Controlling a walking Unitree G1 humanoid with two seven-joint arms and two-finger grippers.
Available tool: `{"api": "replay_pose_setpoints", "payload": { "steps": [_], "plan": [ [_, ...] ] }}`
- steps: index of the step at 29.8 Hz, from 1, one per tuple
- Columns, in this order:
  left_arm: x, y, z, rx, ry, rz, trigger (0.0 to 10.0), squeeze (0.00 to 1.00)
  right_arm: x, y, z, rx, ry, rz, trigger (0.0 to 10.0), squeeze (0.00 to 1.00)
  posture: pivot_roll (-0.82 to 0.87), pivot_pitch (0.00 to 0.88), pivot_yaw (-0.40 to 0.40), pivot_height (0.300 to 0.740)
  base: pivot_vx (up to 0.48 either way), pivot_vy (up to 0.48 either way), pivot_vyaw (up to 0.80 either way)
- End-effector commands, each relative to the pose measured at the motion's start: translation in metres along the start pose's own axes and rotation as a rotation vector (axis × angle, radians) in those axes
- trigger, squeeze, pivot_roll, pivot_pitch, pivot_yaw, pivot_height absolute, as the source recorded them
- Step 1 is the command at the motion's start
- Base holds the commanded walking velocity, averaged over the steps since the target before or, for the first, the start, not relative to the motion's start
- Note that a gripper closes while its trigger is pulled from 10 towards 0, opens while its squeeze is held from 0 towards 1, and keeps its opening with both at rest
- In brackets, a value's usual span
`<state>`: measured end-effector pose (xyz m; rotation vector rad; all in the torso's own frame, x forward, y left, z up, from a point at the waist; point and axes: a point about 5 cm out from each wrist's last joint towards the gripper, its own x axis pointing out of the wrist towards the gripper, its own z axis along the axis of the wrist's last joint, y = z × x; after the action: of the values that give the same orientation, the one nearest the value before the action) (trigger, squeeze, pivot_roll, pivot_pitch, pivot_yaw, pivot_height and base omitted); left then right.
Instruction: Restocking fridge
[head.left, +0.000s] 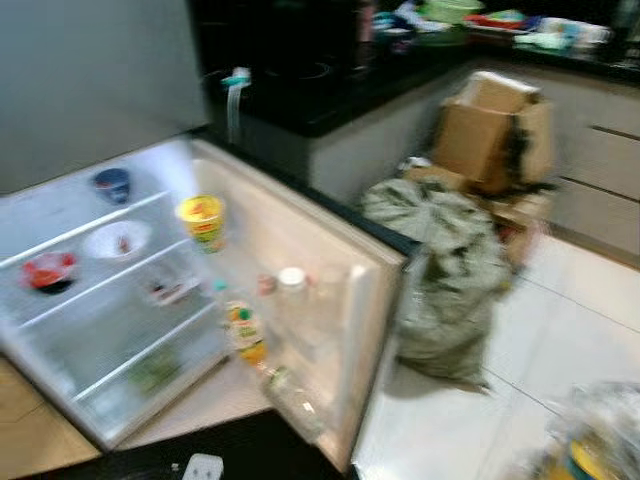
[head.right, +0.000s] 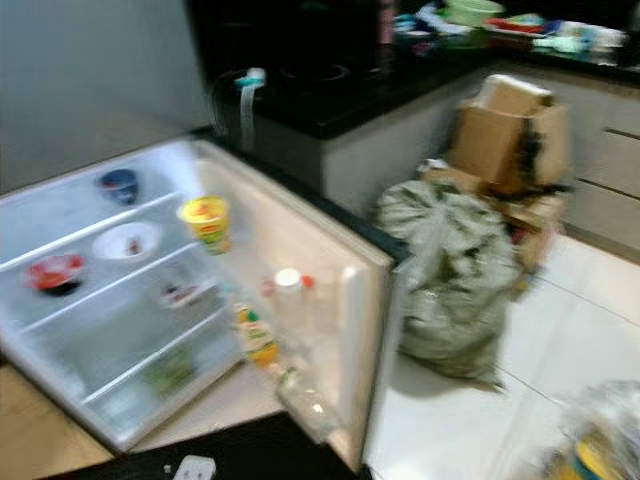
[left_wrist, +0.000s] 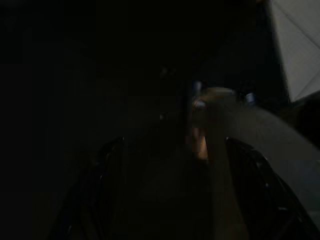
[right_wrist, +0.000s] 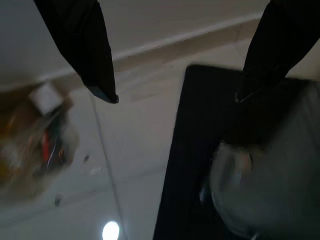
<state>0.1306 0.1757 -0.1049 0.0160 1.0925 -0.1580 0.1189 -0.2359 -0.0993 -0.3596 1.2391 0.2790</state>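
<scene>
The open fridge (head.left: 120, 290) (blurred) stands well apart from the right gripper (right_wrist: 175, 97), fingers spread over floor tiles.

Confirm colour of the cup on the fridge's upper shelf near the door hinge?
Yellow cup, with a red and green label; clearest in the left eye view.

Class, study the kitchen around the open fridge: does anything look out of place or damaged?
Yes. A bulging grey-green sack slumps on the floor beside the open fridge door, and behind it torn cardboard boxes are heaped crookedly against the cabinets. Inside the fridge, nothing looks spilled, though the picture is blurred.
</scene>
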Motion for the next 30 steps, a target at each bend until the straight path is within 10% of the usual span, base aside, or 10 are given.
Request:
{"api": "replay_pose_setpoints", "payload": {
  "steps": [1, 30],
  "plan": [
    [0.0, -0.001, -0.001, 0.01, 0.008, -0.006, 10.0, 0.0, 0.0, 0.001, 0.0, 0.01, 0.001, 0.0, 10.0, 0.0, -0.08, 0.023, -0.028, 0.74, 0.0, 0.0, 0.8],
    [0.001, -0.005, 0.0, 0.055, 0.022, -0.036, 10.0, 0.0, -0.035, -0.069, 0.118, 0.325, -0.65, 0.066, 10.0, 0.0, -0.1, 0.018, -0.025, 0.74, 0.0, 0.0, 0.2]
  ]
}}
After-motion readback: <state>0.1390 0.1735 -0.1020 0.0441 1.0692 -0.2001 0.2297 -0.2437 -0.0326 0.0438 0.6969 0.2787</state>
